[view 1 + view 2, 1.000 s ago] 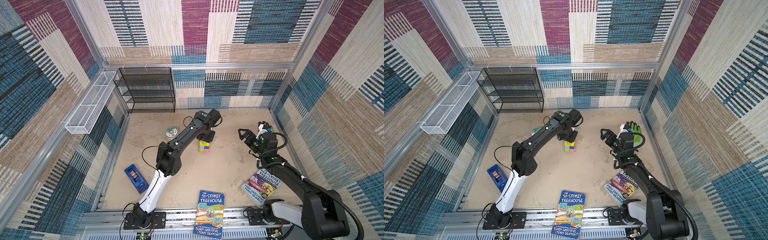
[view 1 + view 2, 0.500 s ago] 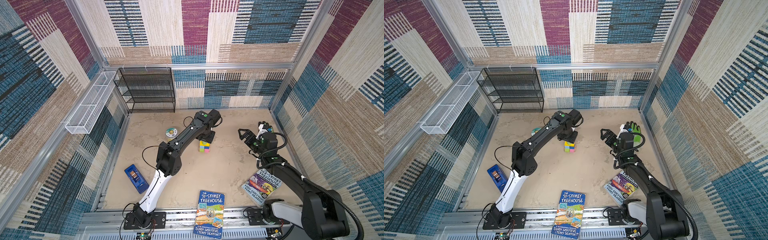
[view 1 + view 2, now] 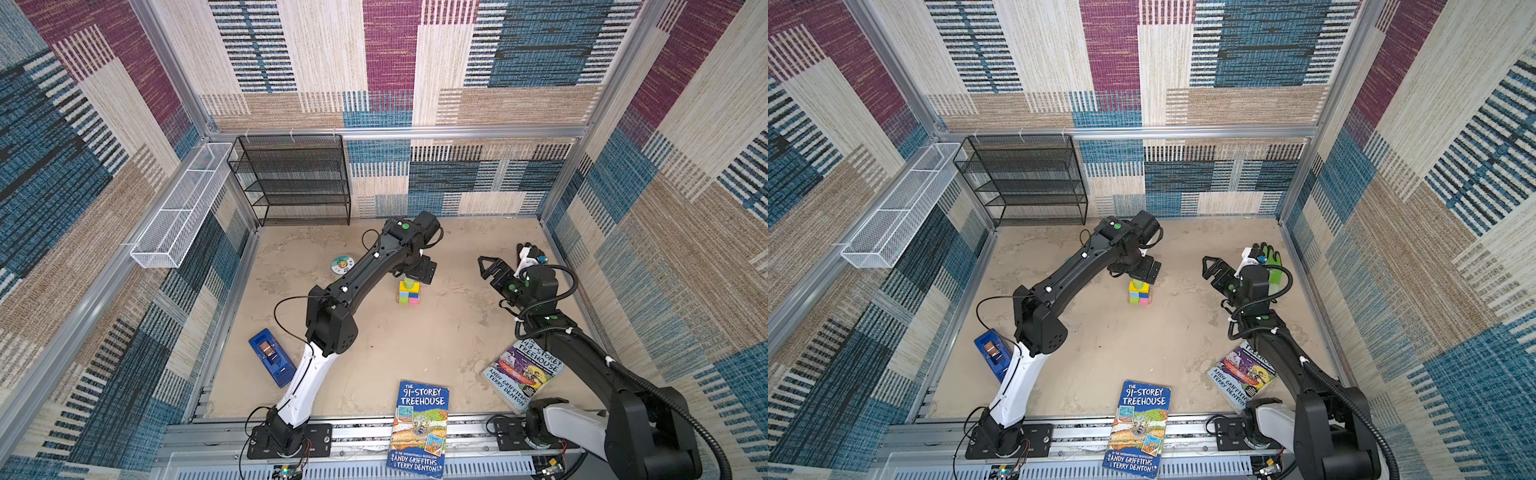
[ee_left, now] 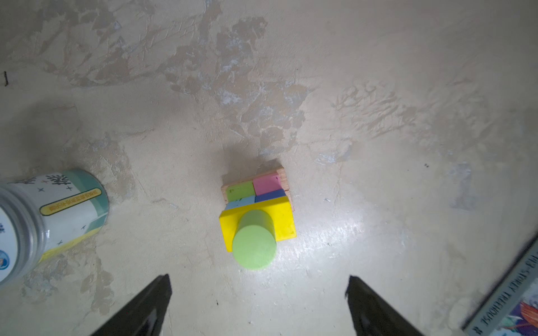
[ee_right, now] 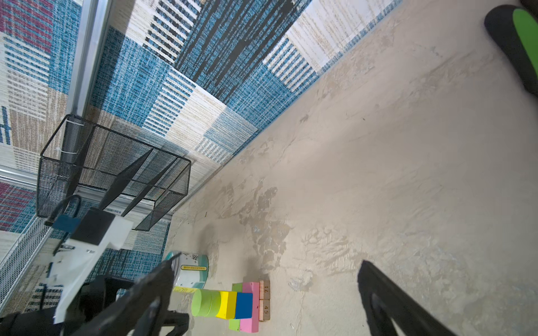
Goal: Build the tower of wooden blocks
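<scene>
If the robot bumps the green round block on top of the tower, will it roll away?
Probably not while it stands. The green round block sits upright on its flat end on the yellow block, so a light nudge would likely just slide it. Knocked onto its curved side, it would probably roll off the tower.

The tower [image 4: 256, 215] stands upright mid-table (tan base, lime-pink, blues, yellow), a lime cylinder [image 4: 254, 243] on top.
</scene>
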Controlling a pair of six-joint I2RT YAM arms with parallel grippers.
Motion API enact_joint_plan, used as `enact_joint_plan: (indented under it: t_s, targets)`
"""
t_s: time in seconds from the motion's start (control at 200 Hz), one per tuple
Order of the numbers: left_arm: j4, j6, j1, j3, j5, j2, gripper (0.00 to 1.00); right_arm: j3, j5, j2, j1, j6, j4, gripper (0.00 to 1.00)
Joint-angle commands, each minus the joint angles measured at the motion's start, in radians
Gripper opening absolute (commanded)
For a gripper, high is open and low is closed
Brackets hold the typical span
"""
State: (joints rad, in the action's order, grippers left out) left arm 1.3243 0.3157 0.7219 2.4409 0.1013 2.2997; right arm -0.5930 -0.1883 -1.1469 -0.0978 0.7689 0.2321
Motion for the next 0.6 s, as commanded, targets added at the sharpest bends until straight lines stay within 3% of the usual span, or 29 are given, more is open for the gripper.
enact_joint_plan:
  t_s: [0.0,0.195,0.31,0.446,0.591]
  targets:
    - [0.009,0.007,0.000,-0.005,0.007,-0.048,0.99,-0.027,0.048,0.008,0.000,-0.026,-0.035,1.00]
    - [0.009,-0.016,0.000,-0.026,0.017,-0.167,0.99,-0.046,0.073,0.060,0.000,-0.040,-0.076,1.00]
    - [0.007,-0.034,-0.001,-0.096,0.080,-0.268,0.99,-0.077,0.100,0.082,0.000,-0.077,-0.123,1.00]
    - [-0.020,-0.047,-0.002,-0.251,0.174,-0.414,0.99,-0.092,0.185,0.092,0.000,-0.121,-0.176,0.99]
    - [-0.155,-0.062,-0.017,-0.495,0.195,-0.619,0.99,-0.109,0.248,0.095,0.000,-0.210,-0.201,1.00]
